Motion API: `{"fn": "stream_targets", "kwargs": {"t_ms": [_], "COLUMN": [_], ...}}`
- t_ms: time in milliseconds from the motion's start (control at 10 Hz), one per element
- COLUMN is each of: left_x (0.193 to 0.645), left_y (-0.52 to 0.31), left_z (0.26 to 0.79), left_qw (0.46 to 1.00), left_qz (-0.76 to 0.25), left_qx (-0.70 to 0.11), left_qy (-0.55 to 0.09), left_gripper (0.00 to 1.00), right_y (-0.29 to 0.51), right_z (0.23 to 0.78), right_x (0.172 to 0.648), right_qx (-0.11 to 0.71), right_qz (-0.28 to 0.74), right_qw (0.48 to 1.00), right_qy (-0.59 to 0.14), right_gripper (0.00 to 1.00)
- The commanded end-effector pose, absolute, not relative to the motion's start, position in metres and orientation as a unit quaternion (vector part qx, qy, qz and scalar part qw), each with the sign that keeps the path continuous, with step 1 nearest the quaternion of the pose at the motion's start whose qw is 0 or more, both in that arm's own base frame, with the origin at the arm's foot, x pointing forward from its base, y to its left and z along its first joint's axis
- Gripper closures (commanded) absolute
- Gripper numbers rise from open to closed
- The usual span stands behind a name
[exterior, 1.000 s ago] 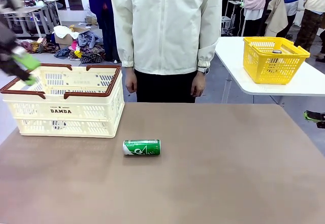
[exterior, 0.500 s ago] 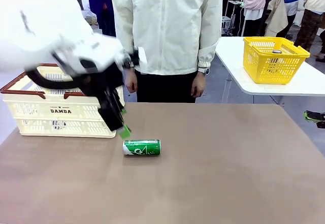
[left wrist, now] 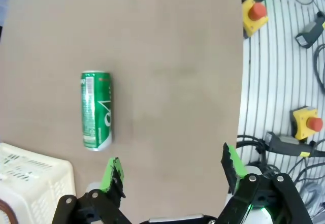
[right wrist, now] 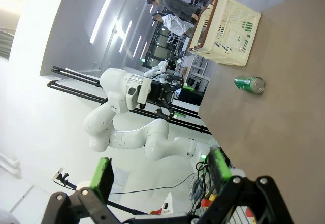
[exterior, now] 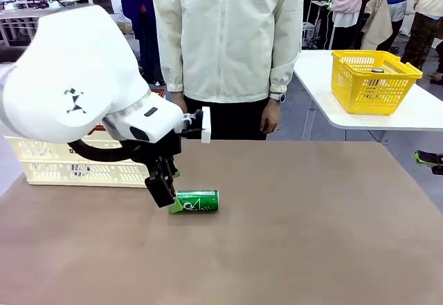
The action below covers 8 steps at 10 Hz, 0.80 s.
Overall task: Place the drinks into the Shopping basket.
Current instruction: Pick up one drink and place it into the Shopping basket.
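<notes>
A green can (exterior: 196,200) with white marks lies on its side on the brown table, just right of the Shopping basket (exterior: 48,170), a cream lattice basket largely hidden behind my left arm. My left gripper (exterior: 173,191) hangs open well above the table, not yet down beside the can. In the left wrist view the can (left wrist: 96,110) lies ahead and left of the open fingers (left wrist: 111,175), outside the gap, with a basket corner (left wrist: 28,176) at the lower left. My right gripper (right wrist: 161,172) is open and empty, far from the can (right wrist: 249,84) and the basket (right wrist: 228,26).
A person in a cream jacket (exterior: 228,35) stands at the far edge, hands down. A yellow basket (exterior: 374,77) sits on a separate white table at the right. The brown table's middle and right side are bare. Cables and stop buttons (left wrist: 254,13) lie on a white slatted surface beyond the table edge.
My left arm has swung from over the basket at far left, rightward and down, until its open gripper came near the can, still well above the table. The can has not moved.
</notes>
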<state>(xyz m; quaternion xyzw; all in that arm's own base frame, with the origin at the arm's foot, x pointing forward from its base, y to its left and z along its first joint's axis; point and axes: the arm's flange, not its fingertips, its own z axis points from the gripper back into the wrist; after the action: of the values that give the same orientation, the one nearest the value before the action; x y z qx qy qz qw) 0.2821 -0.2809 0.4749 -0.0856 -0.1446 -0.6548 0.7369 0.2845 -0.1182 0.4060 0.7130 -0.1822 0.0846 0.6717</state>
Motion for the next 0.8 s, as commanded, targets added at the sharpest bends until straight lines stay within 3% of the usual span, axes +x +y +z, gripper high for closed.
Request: {"fn": "stream_targets", "kwargs": {"t_ms": [0, 200, 400, 700], "left_x": [0.276, 0.278, 0.331, 0.374], "left_y": [-0.278, -0.281, -0.317, -0.334], "left_z": [0.485, 0.484, 0.449, 0.387], "left_qw": [0.741, 0.737, 0.673, 0.672], "left_qz": [-0.649, -0.653, -0.730, -0.736], "left_qx": [-0.081, -0.087, -0.003, 0.032], "left_qy": [-0.151, -0.154, -0.118, -0.072], "left_gripper": [0.00, 0.00, 0.00, 0.00], "right_y": [-0.119, -0.119, -0.119, -0.119], "right_z": [0.412, 0.412, 0.412, 0.412], "right_x": [0.285, 0.285, 0.285, 0.285], "right_qx": [0.718, 0.718, 0.718, 0.718], "right_qz": [0.079, 0.079, 0.079, 0.079], "right_qw": [0.667, 0.667, 0.667, 0.667], "right_qy": [-0.183, -0.183, -0.183, -0.183], "right_gripper": [0.00, 0.00, 0.00, 0.00]}}
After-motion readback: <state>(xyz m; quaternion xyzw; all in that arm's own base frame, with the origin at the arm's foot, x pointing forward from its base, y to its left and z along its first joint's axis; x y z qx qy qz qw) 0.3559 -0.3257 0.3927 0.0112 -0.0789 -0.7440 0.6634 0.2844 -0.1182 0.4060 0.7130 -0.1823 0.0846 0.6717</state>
